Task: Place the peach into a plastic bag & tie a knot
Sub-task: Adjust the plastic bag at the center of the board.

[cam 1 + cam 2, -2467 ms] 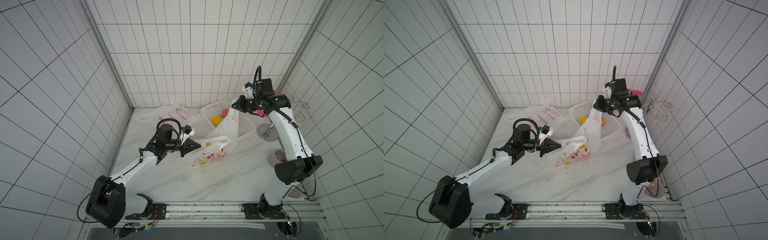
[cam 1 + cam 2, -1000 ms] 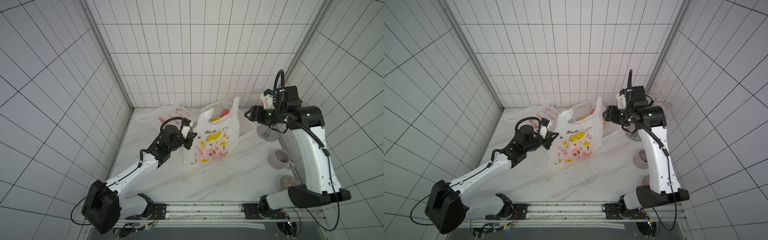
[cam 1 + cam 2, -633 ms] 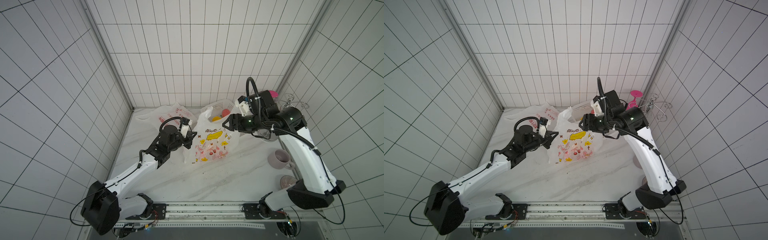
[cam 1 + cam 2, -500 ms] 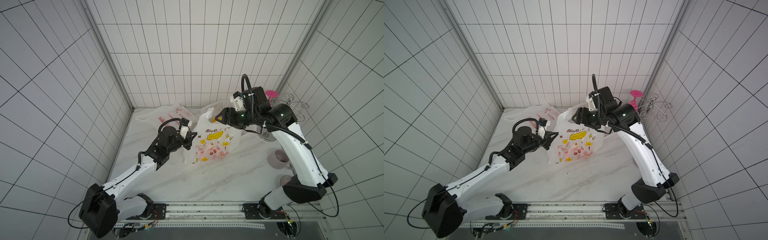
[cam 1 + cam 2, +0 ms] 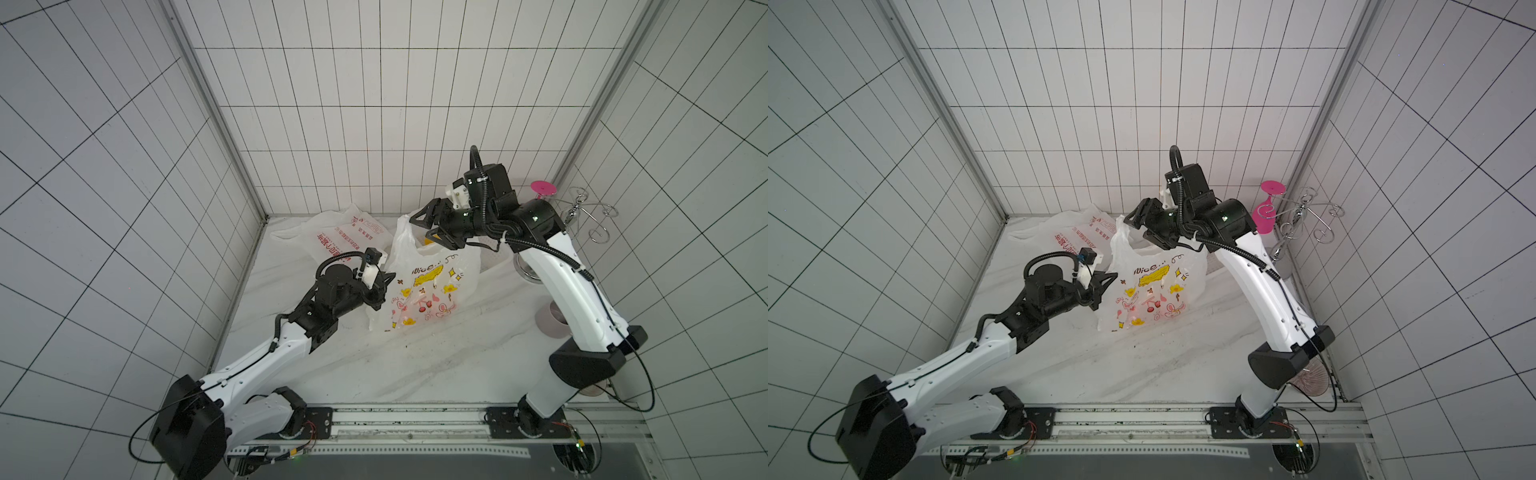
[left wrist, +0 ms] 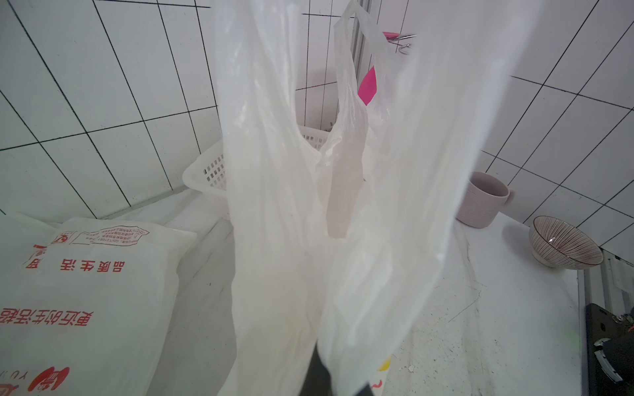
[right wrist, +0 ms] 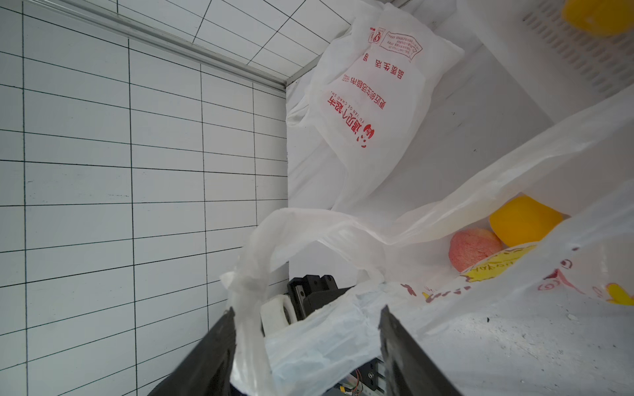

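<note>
The white-tiled walls (image 5: 374, 104) box the cell in on three sides, so I have little room to swing wide at the back. The pale marbled surface (image 5: 415, 365) is mostly bare toward me, with a flat red-printed bag (image 5: 345, 237), a white basket (image 6: 206, 171), a mug (image 6: 483, 199) and a bowl (image 6: 562, 247) crowding the back and the right side. The plastic bag (image 5: 432, 286) stands upright near the middle, in front of the basket. I judge it thin, limp and slippery, a thing that keeps shape only while held, so I would take it by the handles or a bunched rim, never the flat face. My left gripper (image 5: 382, 291) is clamped on the bag's side edge, the film running up out of its jaws in the left wrist view. My right gripper (image 7: 305, 319) hangs over the mouth with its jaws apart, one handle loop (image 7: 250, 264) lying between them, unpinched. The peach (image 7: 475, 248) shows in the right wrist view just beside a yellow fruit (image 7: 525, 223), beyond the rim film; whether it lies in the bag or in the basket behind I cannot tell. It looks light, round and easily bruised: a gentle grip across its middle.
</note>
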Controlling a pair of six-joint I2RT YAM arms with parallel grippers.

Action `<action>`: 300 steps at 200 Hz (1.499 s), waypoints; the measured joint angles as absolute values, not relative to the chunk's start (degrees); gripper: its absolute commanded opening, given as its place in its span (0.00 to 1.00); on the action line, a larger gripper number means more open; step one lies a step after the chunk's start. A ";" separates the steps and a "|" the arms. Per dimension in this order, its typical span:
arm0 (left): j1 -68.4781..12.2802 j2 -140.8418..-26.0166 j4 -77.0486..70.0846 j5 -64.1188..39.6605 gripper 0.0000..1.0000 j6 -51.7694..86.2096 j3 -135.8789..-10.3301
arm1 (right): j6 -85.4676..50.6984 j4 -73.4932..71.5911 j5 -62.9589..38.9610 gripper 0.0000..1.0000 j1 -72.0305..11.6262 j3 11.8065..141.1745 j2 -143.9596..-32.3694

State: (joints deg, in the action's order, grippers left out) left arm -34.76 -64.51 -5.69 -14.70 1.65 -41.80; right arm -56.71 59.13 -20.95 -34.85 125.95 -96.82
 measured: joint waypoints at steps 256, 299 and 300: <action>-37.26 -60.53 -0.82 -11.29 0.71 -7.84 -42.30 | -41.93 66.15 -25.69 0.00 -35.55 140.51 -103.94; -34.96 -58.61 -1.15 -17.85 0.98 -2.52 -47.46 | -41.91 63.55 -28.49 0.00 -35.55 140.51 -102.85; -34.89 -58.63 -1.19 -17.98 0.98 -2.35 -47.64 | -41.91 63.53 -28.53 0.00 -35.55 140.51 -102.85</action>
State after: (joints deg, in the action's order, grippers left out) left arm -34.89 -58.63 -1.19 -17.98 -2.35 -47.64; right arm -41.91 63.53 -28.53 -35.55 140.51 -102.85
